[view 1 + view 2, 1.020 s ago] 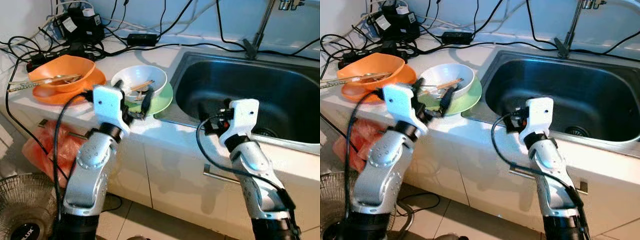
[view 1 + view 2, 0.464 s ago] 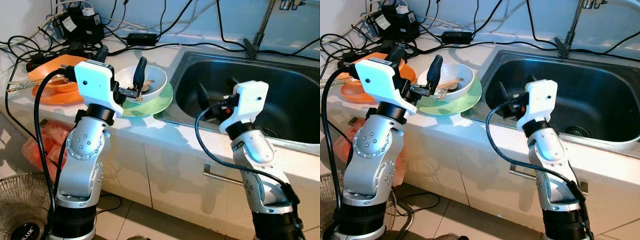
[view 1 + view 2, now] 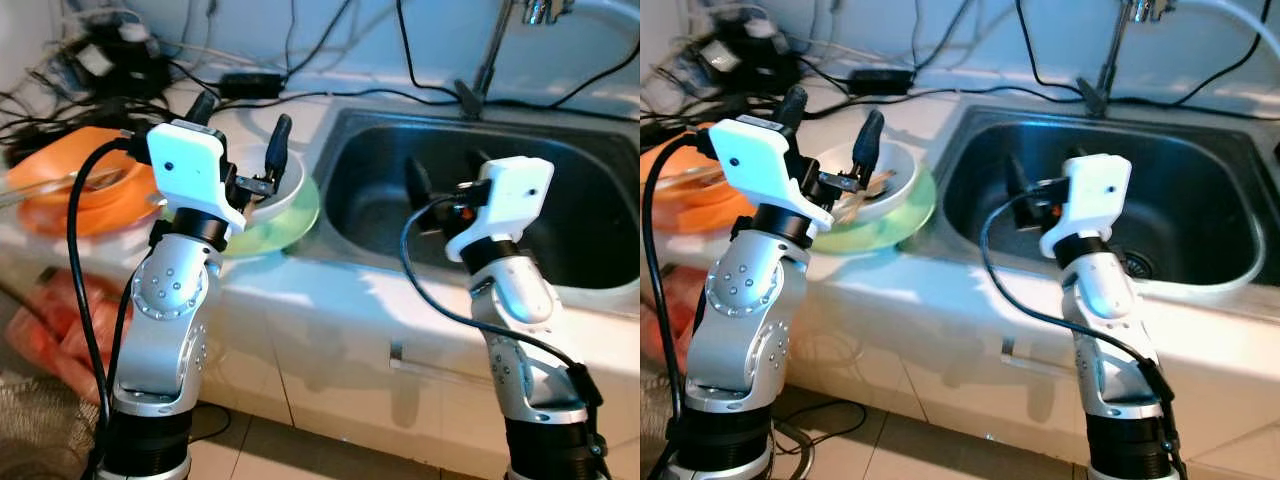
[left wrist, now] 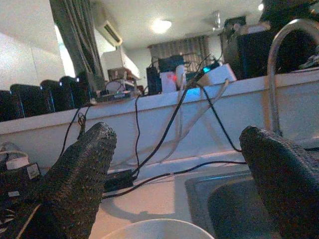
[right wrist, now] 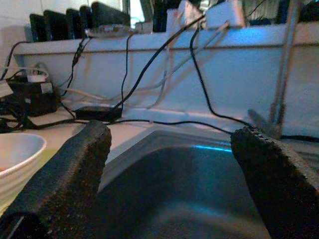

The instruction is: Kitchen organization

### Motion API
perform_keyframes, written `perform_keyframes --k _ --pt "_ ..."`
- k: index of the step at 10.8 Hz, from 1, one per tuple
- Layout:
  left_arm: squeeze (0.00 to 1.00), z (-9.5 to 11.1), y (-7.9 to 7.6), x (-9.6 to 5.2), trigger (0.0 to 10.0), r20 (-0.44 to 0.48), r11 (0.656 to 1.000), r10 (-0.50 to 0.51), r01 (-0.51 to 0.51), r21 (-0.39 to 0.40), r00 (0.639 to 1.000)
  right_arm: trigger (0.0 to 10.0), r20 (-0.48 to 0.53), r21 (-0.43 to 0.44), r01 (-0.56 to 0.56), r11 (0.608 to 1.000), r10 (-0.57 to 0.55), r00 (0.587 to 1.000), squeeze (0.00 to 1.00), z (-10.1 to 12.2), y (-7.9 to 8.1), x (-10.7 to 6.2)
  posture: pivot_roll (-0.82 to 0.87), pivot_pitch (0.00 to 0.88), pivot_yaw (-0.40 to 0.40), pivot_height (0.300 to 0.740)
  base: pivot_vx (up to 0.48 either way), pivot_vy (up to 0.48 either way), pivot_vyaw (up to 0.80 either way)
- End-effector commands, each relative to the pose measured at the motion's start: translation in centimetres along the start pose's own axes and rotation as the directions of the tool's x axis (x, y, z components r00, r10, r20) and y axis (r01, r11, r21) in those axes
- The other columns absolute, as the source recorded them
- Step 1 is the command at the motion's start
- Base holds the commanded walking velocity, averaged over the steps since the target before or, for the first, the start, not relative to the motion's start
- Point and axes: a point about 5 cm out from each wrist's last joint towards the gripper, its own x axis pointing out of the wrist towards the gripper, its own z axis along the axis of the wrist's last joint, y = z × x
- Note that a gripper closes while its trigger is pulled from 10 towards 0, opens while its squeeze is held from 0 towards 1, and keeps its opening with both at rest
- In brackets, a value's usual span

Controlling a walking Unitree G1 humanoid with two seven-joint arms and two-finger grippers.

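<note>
A white bowl (image 3: 284, 186) holding chopsticks and utensils sits on a green plate (image 3: 293, 216) on the counter, left of the steel sink (image 3: 372, 190). My left gripper (image 3: 242, 125) hovers open just above the bowl's near side; the bowl's rim (image 4: 159, 228) shows between its fingers (image 4: 79, 174). Over the sink's near left part, my right gripper (image 3: 445, 175) is open and holds nothing. Its wrist view looks across the basin (image 5: 189, 199), with the white bowl (image 5: 12, 154) off to one side.
An orange bowl (image 3: 60, 180) with chopsticks sits on an orange plate (image 3: 45, 216) at the far left. Black cables and power adapters (image 3: 115, 60) cover the back of the counter. The faucet (image 3: 490, 50) rises behind the sink. White cabinet fronts drop below the counter edge.
Both arms have risen: the left gripper came up from the counter edge to above the white bowl, the right to above the sink. The camera has also shifted right.
</note>
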Motion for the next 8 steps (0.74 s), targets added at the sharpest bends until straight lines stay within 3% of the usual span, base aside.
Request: perform_keyframes --k 1,8 --pt "0.00 0.02 0.24 0.12 10.0 -0.005 1.000 0.014 -0.014 0.009 1.000 10.0 0.000 0.019 -0.023 1.000 0.023 1.000 0.00 0.17 0.52 -0.03 0.05 0.048 0.065 0.740 0.330 0.000 0.00" --pt "0.00 0.12 0.28 0.00 10.0 0.007 0.999 0.005 -0.006 0.046 1.000 10.0 -0.016 0.022 -0.050 0.999 0.050 0.999 0.00 -0.36 0.78 -0.15 0.06 0.040 0.069 0.740 0.000 0.000 0.00"
